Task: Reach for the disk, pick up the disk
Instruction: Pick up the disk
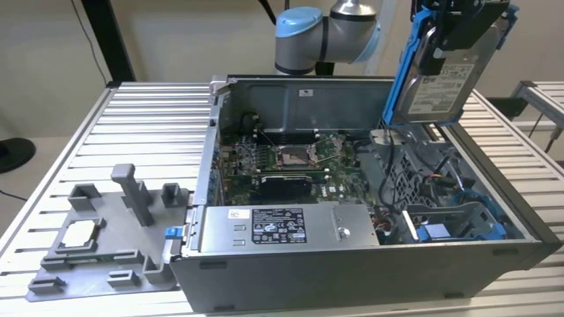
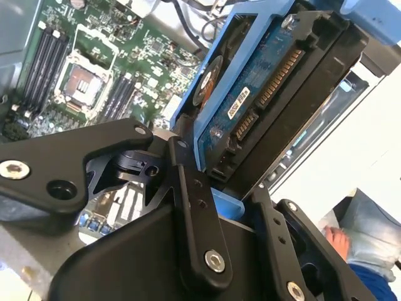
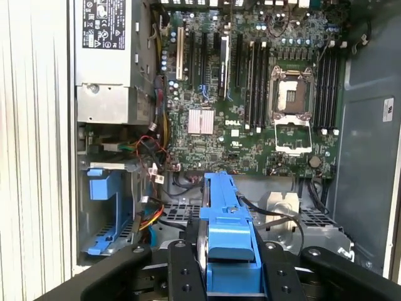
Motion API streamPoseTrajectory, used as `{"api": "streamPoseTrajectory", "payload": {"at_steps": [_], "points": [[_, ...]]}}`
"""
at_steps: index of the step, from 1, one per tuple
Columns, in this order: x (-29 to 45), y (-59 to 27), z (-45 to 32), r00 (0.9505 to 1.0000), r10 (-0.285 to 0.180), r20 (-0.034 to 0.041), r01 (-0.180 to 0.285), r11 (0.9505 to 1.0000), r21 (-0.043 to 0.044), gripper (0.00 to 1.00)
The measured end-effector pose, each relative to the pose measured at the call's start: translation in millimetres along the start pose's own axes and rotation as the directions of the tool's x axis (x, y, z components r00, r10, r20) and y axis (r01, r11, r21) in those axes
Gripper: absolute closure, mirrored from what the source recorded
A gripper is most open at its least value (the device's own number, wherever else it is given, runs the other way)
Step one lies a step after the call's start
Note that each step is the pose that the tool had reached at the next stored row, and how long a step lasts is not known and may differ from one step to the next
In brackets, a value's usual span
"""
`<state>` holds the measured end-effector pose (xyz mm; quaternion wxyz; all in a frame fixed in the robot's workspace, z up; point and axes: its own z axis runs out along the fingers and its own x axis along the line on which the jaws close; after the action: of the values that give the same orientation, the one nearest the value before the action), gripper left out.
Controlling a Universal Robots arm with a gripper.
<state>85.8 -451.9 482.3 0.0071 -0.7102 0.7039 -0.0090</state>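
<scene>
the exterior view looks down from above and in front of the open computer case (image 1: 370, 264) on the slatted tabletop (image 1: 132, 125), with my arm at twelve o'clock. both wrist views ride close behind my gripper (image 3: 229, 269), and every view shares the motherboard (image 3: 250, 94).

In the exterior view the arm's joint housing (image 1: 328, 41) was a rounded silver-grey metal cylinder closed by a pale blue plastic cap, with a polished silver collar above it. The matte black gripper (image 1: 458, 30) was built of flat, angular linkage plates. In the second wrist view the gripper (image 2: 241, 179) showed rounded black link arms pinned with silver hex-socket screws and plain round holes.
</scene>
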Motion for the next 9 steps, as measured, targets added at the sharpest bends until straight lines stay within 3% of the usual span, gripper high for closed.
{"api": "streamPoseTrajectory", "payload": {"at_steps": [9], "points": [[15.1, -0.8, 0.0, 1.0000, 0.000, 0.0000, 0.000, 1.0000, -0.0059, 1.00]]}}
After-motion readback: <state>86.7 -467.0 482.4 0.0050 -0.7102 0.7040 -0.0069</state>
